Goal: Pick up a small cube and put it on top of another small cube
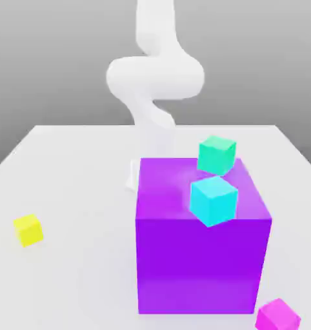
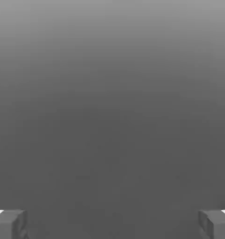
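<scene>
The little yellow cube (image 1: 28, 229) sits alone on the white table (image 1: 74, 193) at the exterior view's lower left, well apart from everything else. A big purple cube (image 1: 200, 258) fills the lower middle of that frame. The sea-green cube (image 1: 217, 155) sits on its top, just inside the back edge, right of centre. A lighter cyan cube (image 1: 213, 200) sits toward the front of the purple top, and a magenta cube (image 1: 278, 316) lies on the table at the lower right corner. The white arm (image 1: 155, 77) rises behind the purple cube, top centre.

In the hand view the gripper (image 2: 112, 224) has its two grey fingertips (image 2: 9, 224) at opposite bottom corners, spread wide, nothing between them but plain grey. No cube is near them there, so the yellow one lies clear of the fingers.
</scene>
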